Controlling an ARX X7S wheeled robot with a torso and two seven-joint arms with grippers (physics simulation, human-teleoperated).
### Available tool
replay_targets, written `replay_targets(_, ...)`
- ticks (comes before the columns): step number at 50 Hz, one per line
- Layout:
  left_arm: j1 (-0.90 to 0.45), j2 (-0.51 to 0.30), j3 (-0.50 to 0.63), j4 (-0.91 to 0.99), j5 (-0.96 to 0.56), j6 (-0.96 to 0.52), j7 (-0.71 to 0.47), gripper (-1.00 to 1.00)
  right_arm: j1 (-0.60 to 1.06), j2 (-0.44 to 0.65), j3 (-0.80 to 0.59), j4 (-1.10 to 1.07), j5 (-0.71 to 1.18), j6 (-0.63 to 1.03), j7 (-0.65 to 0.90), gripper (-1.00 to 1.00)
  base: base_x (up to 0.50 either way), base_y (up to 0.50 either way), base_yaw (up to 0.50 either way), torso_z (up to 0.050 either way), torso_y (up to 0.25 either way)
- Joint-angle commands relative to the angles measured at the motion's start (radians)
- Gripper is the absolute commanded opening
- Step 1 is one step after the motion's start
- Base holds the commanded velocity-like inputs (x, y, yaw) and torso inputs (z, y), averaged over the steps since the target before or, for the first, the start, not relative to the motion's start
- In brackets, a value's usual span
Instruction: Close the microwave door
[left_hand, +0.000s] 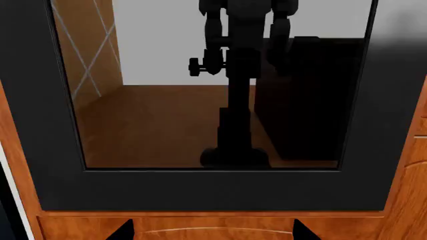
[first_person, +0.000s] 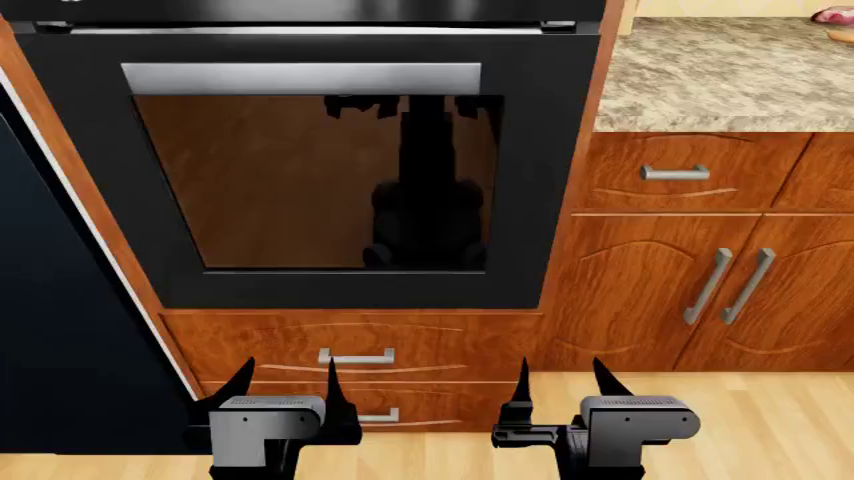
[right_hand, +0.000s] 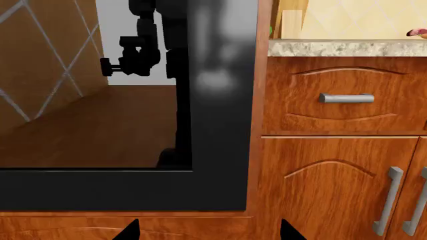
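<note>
Approach step. No microwave can be made out in any view; its place cannot be told. Ahead: built-in oven (first_person: 320, 170), door shut, drawers (first_person: 354, 350) below, counter (first_person: 721, 75) at right. Left gripper (first_person: 282, 385) and right gripper (first_person: 558, 382) hang low before the drawers, jaws wide, empty. Next, likely: raise view, look for the microwave.
</note>
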Motion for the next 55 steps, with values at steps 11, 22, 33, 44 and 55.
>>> replay_targets(11, 0.0, -0.045, 0.058, 0.07, -0.045, -0.035, -0.061, 1.0, -0.006, 0.054, -0.077, -0.078, 0.012, 0.02, 0.044, 1.0, 0.0, 0.0, 0.0, 0.0, 0.0)
replay_targets(22, -0.003, -0.065, 0.08, 0.037, -0.083, 0.061, -0.055, 1.0, -0.002, 0.081, -0.11, -0.037, -0.02, -0.108, 0.075, 1.0, 0.0, 0.0, 0.0, 0.0, 0.0)
replay_targets(33, -0.008, -0.073, 0.095, -0.015, -0.093, 0.202, -0.062, 1.0, 0.004, 0.096, -0.127, -0.001, -0.022, -0.201, 0.097, 1.0, 0.0, 0.0, 0.0, 0.0, 0.0)
replay_targets(44, -0.07, -0.148, 0.067, 0.254, -0.177, -0.016, -0.135, 1.0, 0.064, 0.124, -0.113, -0.247, -0.119, -0.032, 0.09, 1.0, 0.0, 0.0, 0.0, 0.0, 0.0)
replay_targets(55, -0.348, -0.205, -0.071, 0.767, -0.397, -0.827, -0.231, 1.0, 0.257, 0.15, -0.129, -0.699, -0.189, 0.61, 0.009, 1.0, 0.0, 0.0, 0.0, 0.0, 0.0)
